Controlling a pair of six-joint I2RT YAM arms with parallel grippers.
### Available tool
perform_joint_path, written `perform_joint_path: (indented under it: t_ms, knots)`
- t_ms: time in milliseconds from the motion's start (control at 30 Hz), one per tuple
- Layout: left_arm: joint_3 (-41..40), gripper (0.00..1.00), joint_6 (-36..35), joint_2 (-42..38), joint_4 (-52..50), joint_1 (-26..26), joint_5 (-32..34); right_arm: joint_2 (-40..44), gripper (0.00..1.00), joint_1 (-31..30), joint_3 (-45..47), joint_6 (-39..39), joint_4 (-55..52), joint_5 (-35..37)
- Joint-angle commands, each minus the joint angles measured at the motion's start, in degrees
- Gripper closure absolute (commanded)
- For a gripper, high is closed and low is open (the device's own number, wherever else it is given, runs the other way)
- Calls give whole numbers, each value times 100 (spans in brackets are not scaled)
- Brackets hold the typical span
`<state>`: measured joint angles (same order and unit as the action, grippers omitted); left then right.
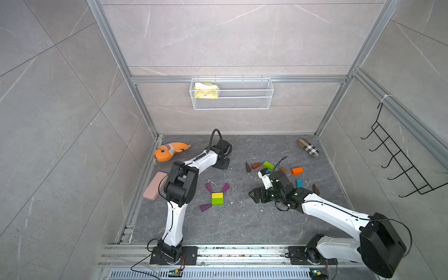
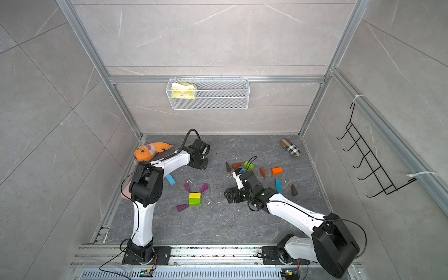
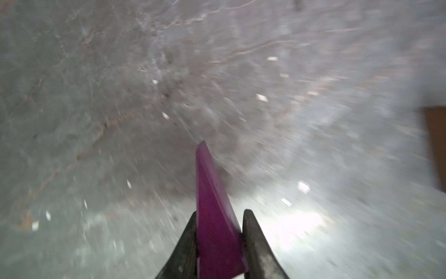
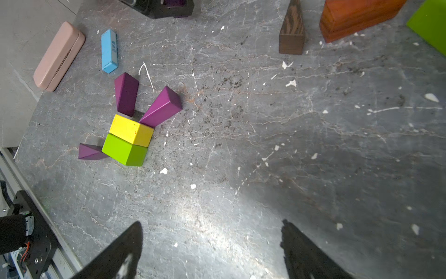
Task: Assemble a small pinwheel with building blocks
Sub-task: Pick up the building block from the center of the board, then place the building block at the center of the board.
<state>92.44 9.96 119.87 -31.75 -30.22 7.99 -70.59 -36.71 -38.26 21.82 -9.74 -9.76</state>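
One purple wedge [image 3: 212, 188] is pinched in the left pincer [image 3: 220, 212]. Three more purple wedges [image 1: 226, 187] lie at 11, 1 and 8 o'clock round one yellow brick [image 1: 217, 195], which touches one green brick [image 1: 217, 201] on the counter [image 1: 242, 223]. The pair sits at 9 o'clock from the spread, empty right pincer [image 1: 251, 195]. Elsewhere lie a second green brick [image 2: 249, 165], one orange brick [image 2: 277, 171], two light-blue bars [image 2: 278, 185] and four brown wedges [image 2: 294, 190]

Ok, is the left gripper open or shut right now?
Shut: the left gripper clamps a purple wedge. In the left wrist view its fingers press against the wedge's sides.
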Motion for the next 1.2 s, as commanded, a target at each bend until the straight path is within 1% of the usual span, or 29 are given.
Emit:
perform_joint_path:
  t_ms: [0, 133, 200, 267, 400, 500, 633, 700, 800, 900, 1167]
  knots:
    - [-293, 84, 614, -985, -83, -572, 247, 445, 10, 18, 346, 128, -199, 128]
    - [-815, 84, 1244, -1482, -391, -1295, 426, 928, 11, 15, 619, 404, -634, 391]
    - [-1186, 84, 1628, -1721, -481, -1631, 613, 1246, 11, -27, 810, 530, -727, 378]
    - [-1625, 83, 2024, -1979, -428, -1945, 637, 1653, 11, -99, 1072, 695, -740, 343]
    - [-2130, 82, 2568, -2184, -513, -2527, 879, 2108, 12, -375, 1297, 912, -1001, 681]
    - [-2525, 80, 3044, -2274, -454, -2802, 1004, 2266, 12, -586, 1420, 1100, -1041, 830]
    - [-3094, 80, 3315, -2416, -65, -2979, 1009, 2269, 12, -736, 1545, 1256, -956, 879]
    - [-3217, 80, 3347, -2386, 39, -3053, 1017, 2242, 13, -765, 1565, 1248, -943, 902]
    - [-3259, 80, 3355, -2342, 89, -3178, 1134, 2167, 13, -793, 1525, 1194, -956, 934]
    - [-3275, 77, 3394, -2279, 131, -3251, 1158, 2120, 12, -818, 1470, 1153, -973, 951]
    - [-3363, 74, 3436, -2142, 368, -3299, 1064, 2135, 13, -838, 1481, 1152, -1039, 1084]
